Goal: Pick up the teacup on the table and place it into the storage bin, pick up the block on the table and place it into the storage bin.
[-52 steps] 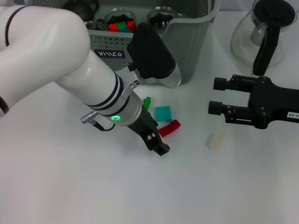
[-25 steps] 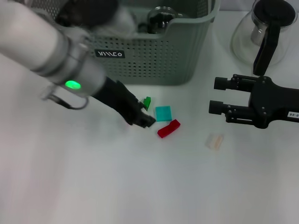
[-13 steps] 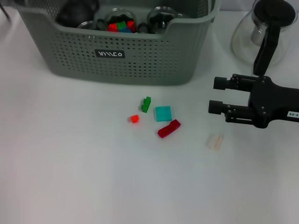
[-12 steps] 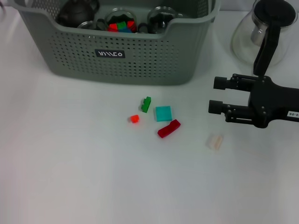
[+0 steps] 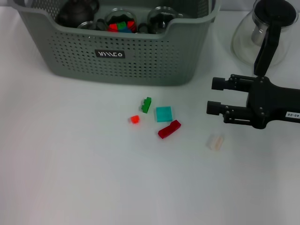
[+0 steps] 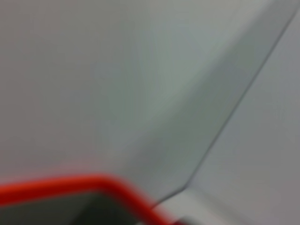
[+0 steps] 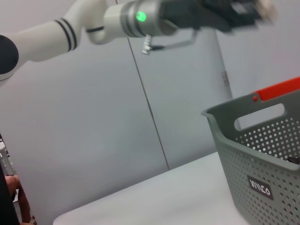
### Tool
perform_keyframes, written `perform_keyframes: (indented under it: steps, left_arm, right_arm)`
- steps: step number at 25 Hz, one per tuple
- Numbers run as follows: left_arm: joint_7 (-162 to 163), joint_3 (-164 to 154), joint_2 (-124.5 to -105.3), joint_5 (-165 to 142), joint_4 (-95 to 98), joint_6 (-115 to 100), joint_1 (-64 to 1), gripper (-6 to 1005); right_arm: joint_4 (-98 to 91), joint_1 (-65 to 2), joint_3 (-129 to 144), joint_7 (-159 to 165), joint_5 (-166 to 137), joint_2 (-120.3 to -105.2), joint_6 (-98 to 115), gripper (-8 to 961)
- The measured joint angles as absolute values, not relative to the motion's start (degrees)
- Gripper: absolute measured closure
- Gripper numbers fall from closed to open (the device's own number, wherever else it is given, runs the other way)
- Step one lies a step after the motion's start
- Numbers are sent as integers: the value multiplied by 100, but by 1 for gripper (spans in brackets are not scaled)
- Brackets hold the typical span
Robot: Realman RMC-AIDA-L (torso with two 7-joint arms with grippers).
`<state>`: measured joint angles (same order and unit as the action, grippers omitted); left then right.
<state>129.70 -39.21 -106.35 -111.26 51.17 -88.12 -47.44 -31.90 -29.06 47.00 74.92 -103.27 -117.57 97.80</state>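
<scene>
A white tabletop (image 5: pixel 70 178) fills the head view; behind it in the right wrist view stand pale grey wall panels (image 7: pixel 117 122) split by a thin vertical seam.

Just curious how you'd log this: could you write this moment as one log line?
left gripper: raised, away from table | right gripper: open, empty, near carafe | blocks: on table | storage bin: holding teaware

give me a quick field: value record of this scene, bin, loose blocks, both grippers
storage bin: at the table's far side, holding dark teaware and glass cups, one with coloured blocks
loose blocks: green block, teal block, orange block, red block, pale block, all on the table before the bin
right gripper: open, low over the table, beside the pale block
left gripper: out of head view, raised high in right wrist view
carafe: far right
</scene>
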Motion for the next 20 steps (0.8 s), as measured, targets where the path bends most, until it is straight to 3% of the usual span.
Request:
perform_keyframes:
  steps: [3, 13, 20]
  left_arm:
    - [13241, -4621, -10744, -12144, 5143, -8031, -4974, 502]
    - [13967, -5352, -11500, -15137, 5091, -6501, -5424, 480]
    - [14042, -5247, -11651, -15206, 5372, -6479, -5417, 465]
  right_arm:
    - [-3190, -2922, 4708, 7491, -10327, -11764, 9780, 212]
    - [-3191, -2927, 4713, 7490, -10326, -11777, 9782, 211]
    - [-3190, -2932, 4717, 7496, -10326, -11778, 9804, 211]
